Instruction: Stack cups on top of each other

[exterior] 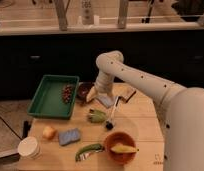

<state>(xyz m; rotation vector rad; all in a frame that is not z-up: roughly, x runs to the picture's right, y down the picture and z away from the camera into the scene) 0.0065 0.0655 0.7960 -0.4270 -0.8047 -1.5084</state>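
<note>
The dark reddish-brown round cup stands upright at the back of the wooden table, just right of the green tray. The pale green tapered cup lies on its side near the table's middle, apart from the dark cup. My gripper hangs down from the white arm near the dark cup's right rim in the picture, but held in the air well above the table, not touching it. It partly hides that side of the cup. The two cups are separate, about a hand's width apart.
A green tray holding dark grapes sits at the back left. An orange-brown bowl with a yellow item is at the front. A blue sponge, an orange fruit, a white cup, a green vegetable and a brush lie around.
</note>
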